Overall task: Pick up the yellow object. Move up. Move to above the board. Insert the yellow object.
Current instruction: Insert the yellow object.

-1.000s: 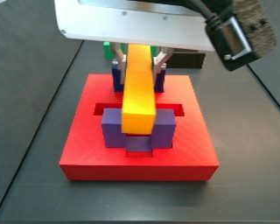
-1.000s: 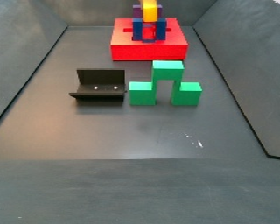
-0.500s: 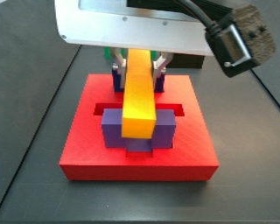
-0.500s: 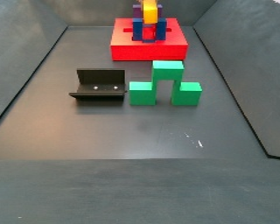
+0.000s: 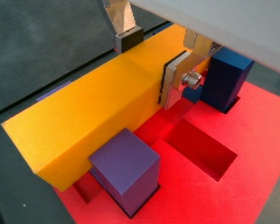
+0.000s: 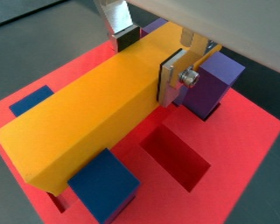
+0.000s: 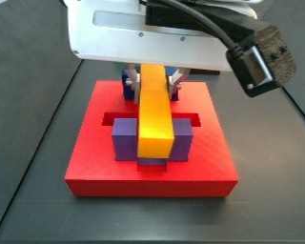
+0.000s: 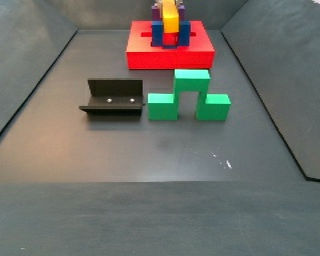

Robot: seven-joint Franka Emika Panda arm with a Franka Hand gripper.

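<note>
My gripper (image 5: 152,59) is shut on the yellow object (image 5: 95,114), a long yellow-orange bar, with one silver finger on each long side near its middle. In a side view the gripper (image 7: 152,69) hangs over the back of the board (image 7: 104,172), a red square slab. The yellow object (image 7: 155,110) lies level across the board, and its near end sits between two purple blocks (image 7: 123,143). Both wrist views show the bar (image 6: 90,122) above the red surface, beside a blue block (image 5: 230,79) and a purple block (image 5: 129,166). In a side view the board (image 8: 149,58) stands far back.
A recessed slot (image 5: 201,144) lies open in the board beside the bar. A green stepped block (image 8: 190,95) and the fixture (image 8: 112,97) stand on the dark floor in front of the board. The bulky wrist camera (image 7: 261,57) juts out over the board's right side.
The gripper has come down with the yellow object. The bar's near end now sits lower between the purple blocks.
</note>
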